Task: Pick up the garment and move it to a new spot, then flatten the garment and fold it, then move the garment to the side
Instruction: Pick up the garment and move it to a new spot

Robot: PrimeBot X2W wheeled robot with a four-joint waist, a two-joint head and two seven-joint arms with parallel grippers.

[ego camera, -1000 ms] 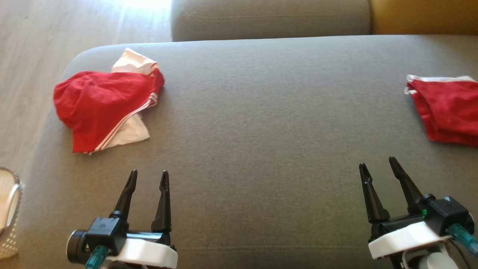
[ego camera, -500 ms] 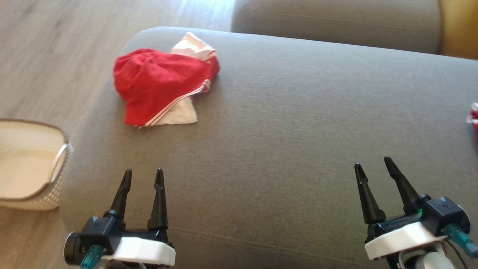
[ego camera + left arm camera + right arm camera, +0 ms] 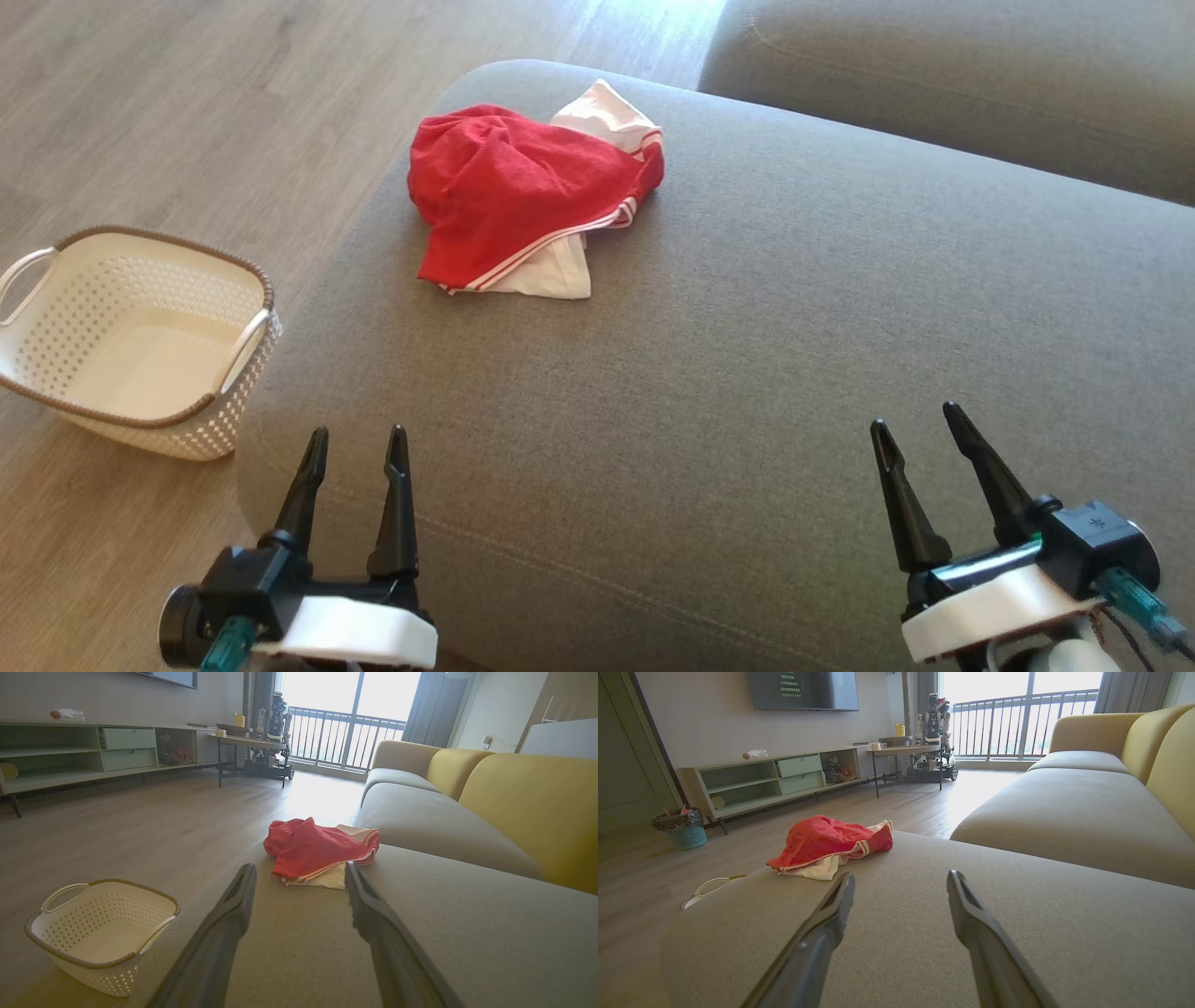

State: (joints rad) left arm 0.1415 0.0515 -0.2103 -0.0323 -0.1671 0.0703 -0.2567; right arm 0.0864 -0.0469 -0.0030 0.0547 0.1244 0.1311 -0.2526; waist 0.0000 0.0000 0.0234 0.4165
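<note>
Pickup seems not yet begun: left fingers (image 3: 397, 504) and right fingers (image 3: 902, 495), spread and empty, should next reach the far-left garment (image 3: 523, 201).

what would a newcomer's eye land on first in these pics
The bright red and white garment grabs the eye first, crumpled near the far left corner of the grey sofa seat. Next comes the white perforated basket, standing empty on the wood floor just left of the seat.
</note>
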